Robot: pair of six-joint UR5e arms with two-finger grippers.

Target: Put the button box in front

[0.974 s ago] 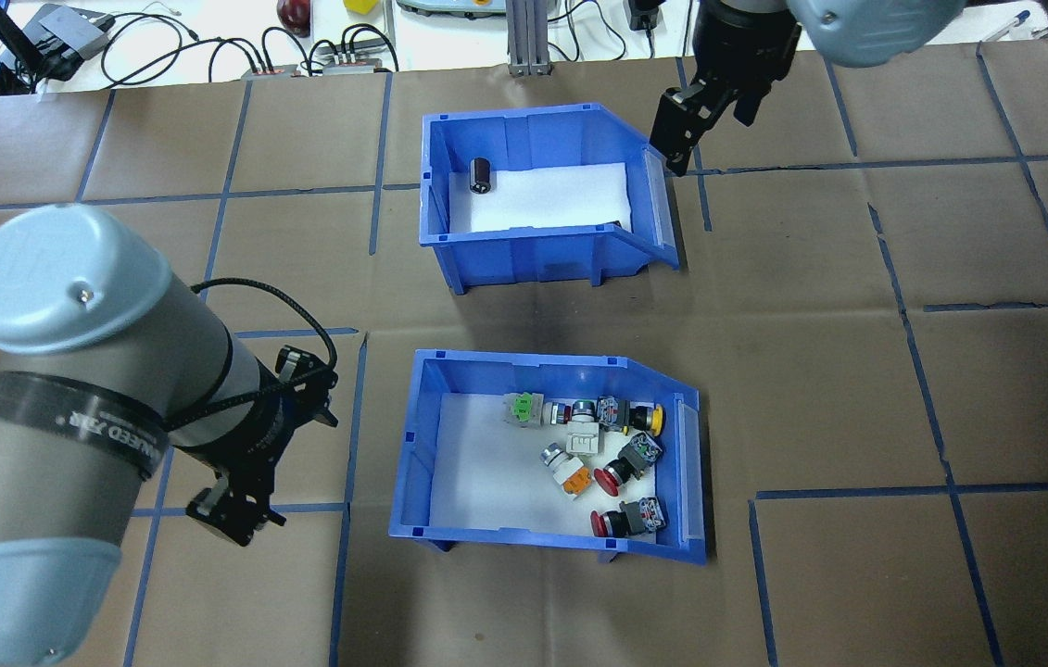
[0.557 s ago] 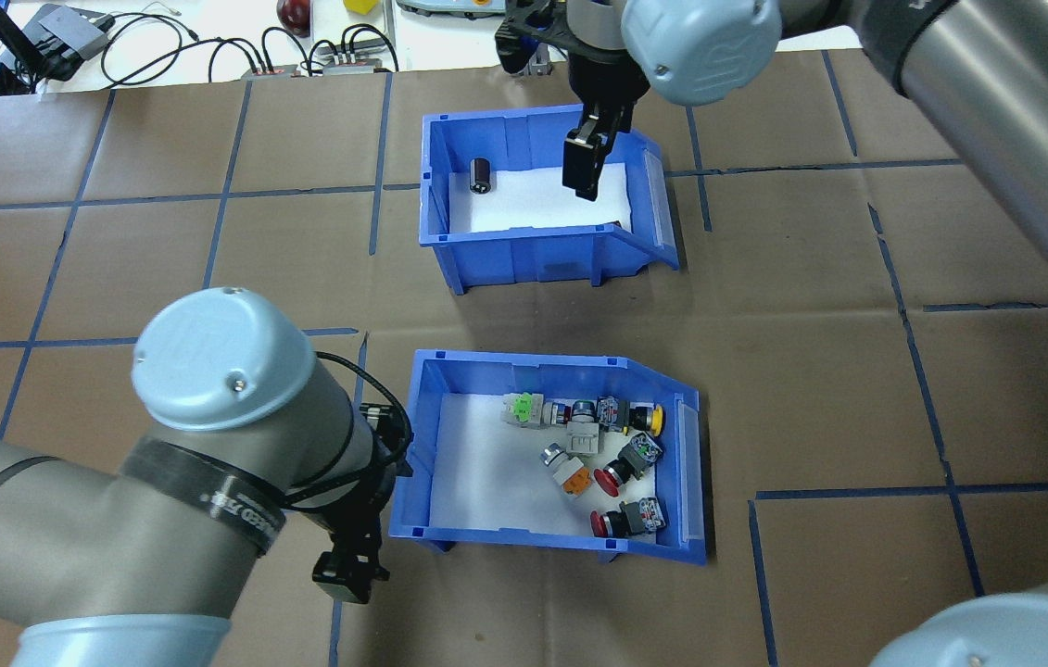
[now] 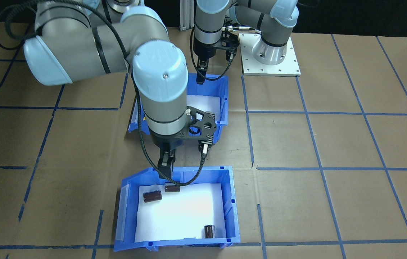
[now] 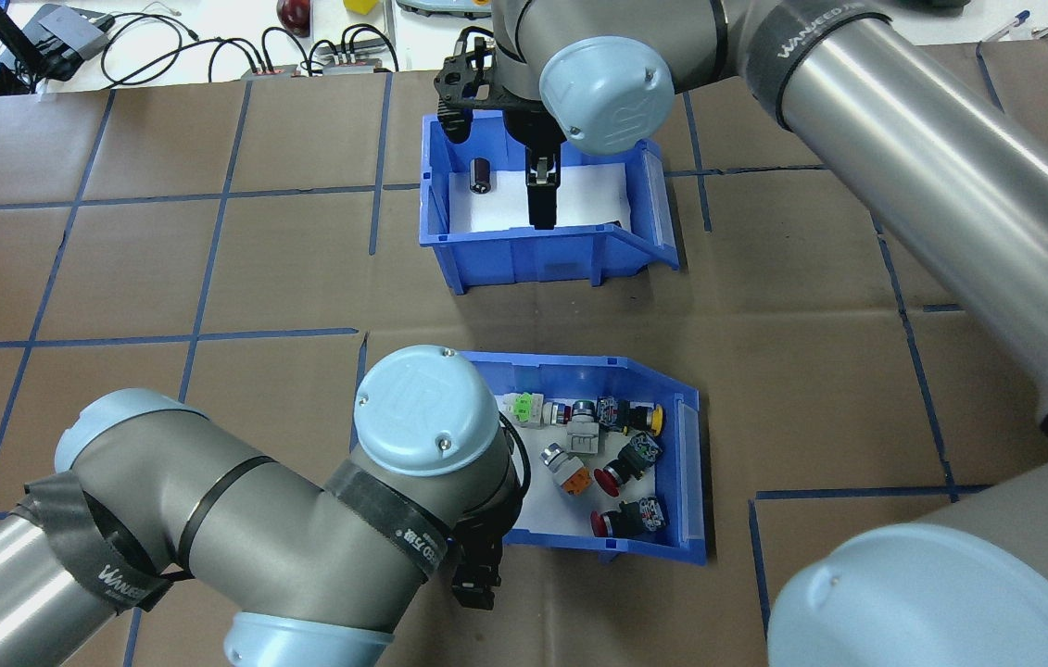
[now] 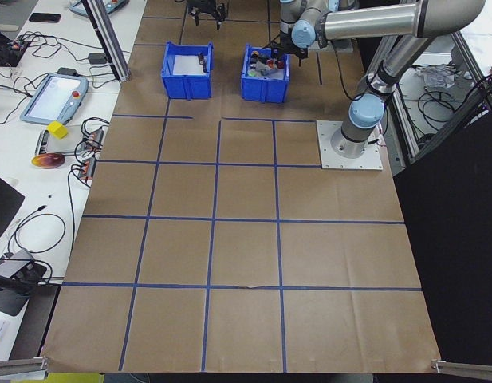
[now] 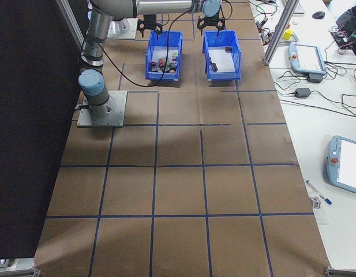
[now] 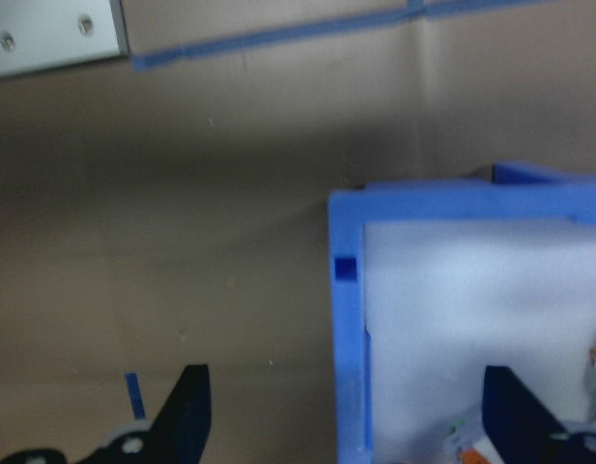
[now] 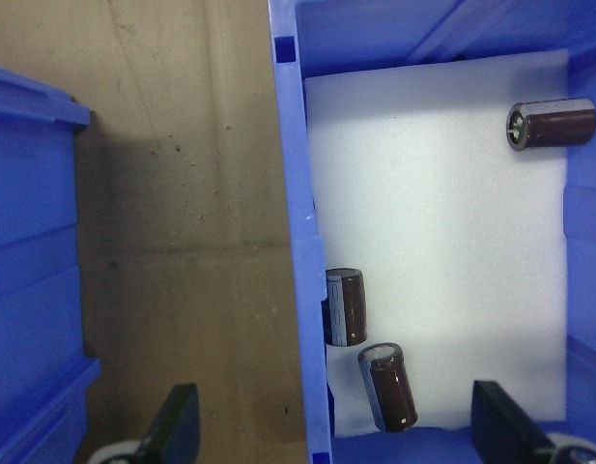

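We judge the button box (image 4: 681,463) rigid, light, loose-loaded; left gripper (image 7: 341,406) spread astride its near wall, not yet a hold

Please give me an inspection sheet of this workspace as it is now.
Surface: brown table with blue tape grid.
Job's things: button box on the robot's side, switches inside.
Clutter: second blue bin holding dark cylinders.
Grippers: left gripper open, straddling a button box wall; right gripper open, hovering above the second bin.
Cables: black cable on the right wrist.
Surroundings: tablets, cables on side bench.
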